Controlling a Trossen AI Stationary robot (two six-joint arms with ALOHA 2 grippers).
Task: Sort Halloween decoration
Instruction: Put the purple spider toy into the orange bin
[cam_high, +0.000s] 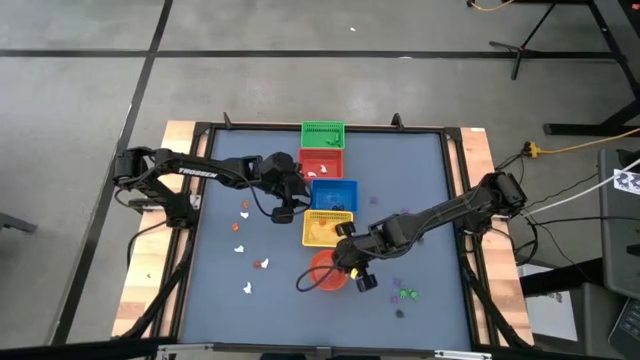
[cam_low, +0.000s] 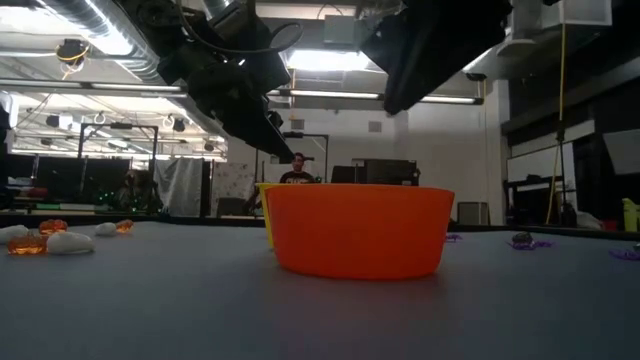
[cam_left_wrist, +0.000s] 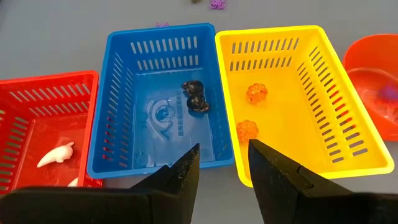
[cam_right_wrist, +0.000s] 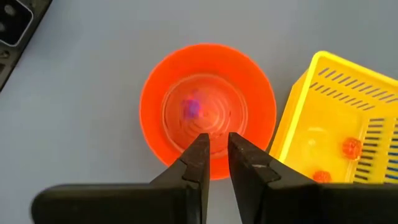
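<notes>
Small trinkets (cam_high: 243, 229) lie scattered on the bench (cam_high: 420, 180), some already in baskets (two orange ones in the yellow basket (cam_left_wrist: 348, 112)). The right claw (cam_right_wrist: 215, 149) hovers over the orange bowl (cam_right_wrist: 155, 93), fingers slightly apart, empty; the left claw (cam_left_wrist: 222, 163) hangs open before the baskets.

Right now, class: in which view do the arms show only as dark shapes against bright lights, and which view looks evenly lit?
Low view: ceiling lights backlight the arms into silhouettes above the orange bowl. High view: even light on the table, faint shadows only.
</notes>
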